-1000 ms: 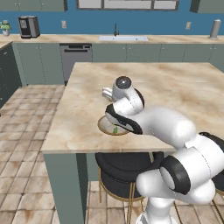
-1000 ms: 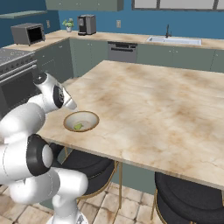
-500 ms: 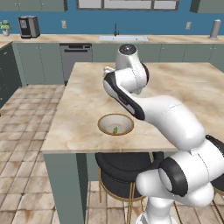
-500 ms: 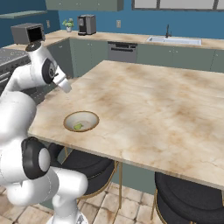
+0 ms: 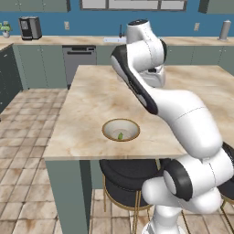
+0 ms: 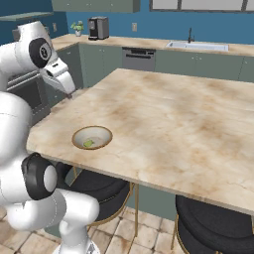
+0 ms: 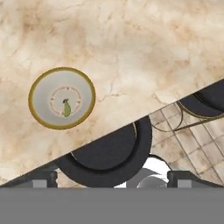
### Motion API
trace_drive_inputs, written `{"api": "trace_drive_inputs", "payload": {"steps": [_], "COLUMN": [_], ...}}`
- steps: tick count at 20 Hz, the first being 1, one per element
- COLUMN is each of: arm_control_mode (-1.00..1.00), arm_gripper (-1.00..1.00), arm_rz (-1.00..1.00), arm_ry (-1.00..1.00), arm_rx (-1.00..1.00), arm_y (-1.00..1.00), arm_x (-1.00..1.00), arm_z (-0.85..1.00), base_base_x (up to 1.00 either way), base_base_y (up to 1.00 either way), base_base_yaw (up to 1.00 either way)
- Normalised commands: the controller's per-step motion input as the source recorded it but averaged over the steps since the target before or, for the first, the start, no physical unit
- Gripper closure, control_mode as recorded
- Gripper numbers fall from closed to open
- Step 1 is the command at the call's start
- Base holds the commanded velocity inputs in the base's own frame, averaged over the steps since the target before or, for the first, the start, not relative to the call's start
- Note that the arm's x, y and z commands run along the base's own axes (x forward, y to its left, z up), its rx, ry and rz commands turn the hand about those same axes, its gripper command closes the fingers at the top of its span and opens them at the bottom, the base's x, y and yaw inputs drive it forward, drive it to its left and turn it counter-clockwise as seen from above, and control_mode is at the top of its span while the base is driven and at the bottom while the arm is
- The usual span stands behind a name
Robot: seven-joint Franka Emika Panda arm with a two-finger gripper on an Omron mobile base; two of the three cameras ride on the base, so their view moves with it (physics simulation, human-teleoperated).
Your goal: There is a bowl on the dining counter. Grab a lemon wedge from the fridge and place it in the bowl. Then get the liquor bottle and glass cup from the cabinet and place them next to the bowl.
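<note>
The gripper [image 7: 112,177] hangs high above the bowl [image 7: 61,98], jaws spread wide and empty, its two dark fingertips [image 7: 43,178] far apart. The bowl, shallow and round with a tan-gold rim and pale inside, sits on the marbled beige tabletop [image 5: 96,98] near its front edge. A small yellow-green lemon wedge [image 7: 66,108] lies at the bowl's centre. Black round stools [image 7: 107,153] stand just below the edge beside the bowl.

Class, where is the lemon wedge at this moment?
The lemon wedge lies inside the bowl, near its middle, in the hand view. The bowl sits on the dining counter near the edge above a black stool.
</note>
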Motion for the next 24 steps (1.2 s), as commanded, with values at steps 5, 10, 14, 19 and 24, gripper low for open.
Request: {"api": "trace_drive_inputs", "payload": {"steps": [5,10,14,19,24], "arm_control_mode": [-1.00,-1.00,-1.00,-1.00,-1.00], "arm_gripper": [-1.00,-1.00,-1.00,-1.00,-1.00], "arm_rz": [0.00,0.00,0.00,0.00,0.10], "arm_ry": [0.28,0.13,0.00,-0.03,0.00], "arm_rx": [-0.13,-0.08,-0.01,0.00,0.02], "arm_y": [-0.62,-0.49,-0.09,0.00,-0.02], "arm_x": [-0.90,-0.97,-0.91,-0.80,-0.58], "arm_z": [-0.04,-0.23,-0.15,-0.07,-0.03], "base_base_x": [0.00,0.00,0.00,0.00,0.00], "base_base_y": [0.00,0.00,0.00,0.00,0.00], "base_base_yaw": [0.00,0.00,0.00,0.00,0.00]}}
